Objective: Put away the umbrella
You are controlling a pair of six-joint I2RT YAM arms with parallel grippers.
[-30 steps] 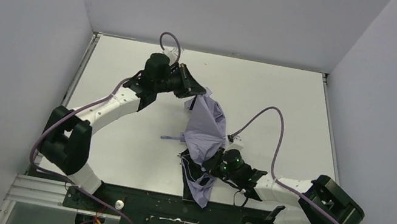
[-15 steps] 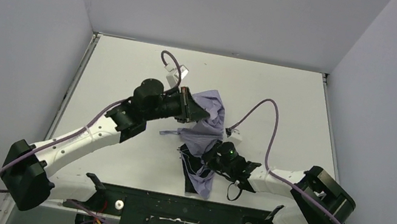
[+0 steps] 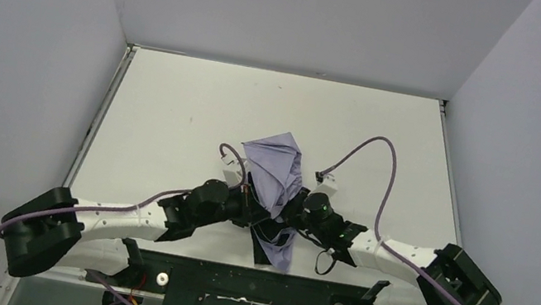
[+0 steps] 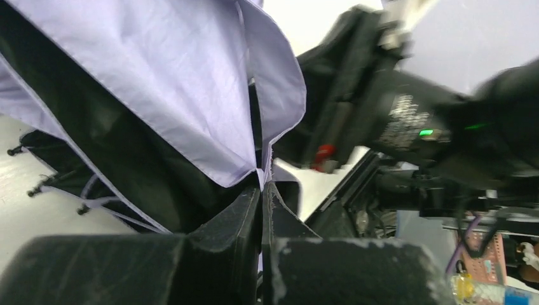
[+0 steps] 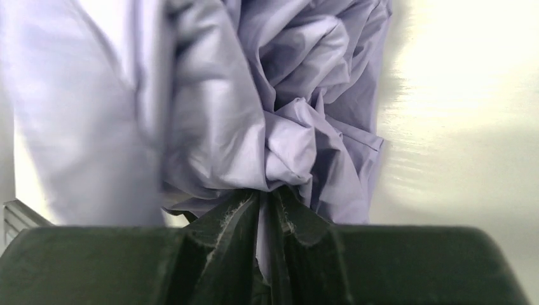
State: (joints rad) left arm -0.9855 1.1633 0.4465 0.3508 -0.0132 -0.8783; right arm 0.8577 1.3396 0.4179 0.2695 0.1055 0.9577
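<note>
Top and wrist views. Swung the left gripper (image 3: 246, 199) back, within one second, from the far middle of the table (image 3: 165, 109) to its near edge, stopping close beside the right gripper (image 3: 295, 211), fingertips facing fingertips. Left the right gripper almost where it had been. Dragged the umbrella (image 3: 274, 172) along with the left gripper: spread before as a long strip between two grippers well apart, gathered now into a pale lavender fan rising beyond both sets of fingertips, with a darker flap trailing back from between them toward the arm bases. Kept the left fingers (image 4: 245, 210) pressed together on a thin edge of the canopy (image 4: 191, 82), with lavender fabric hanging just above the tips and its black underside to their left. Held the right fingers (image 5: 229, 219) clamped on a crumpled wad of the same fabric, leaving only a slit between them, with folds piled directly ahead of the tips. Could not make out shaft, handle or strap among the folds
</note>
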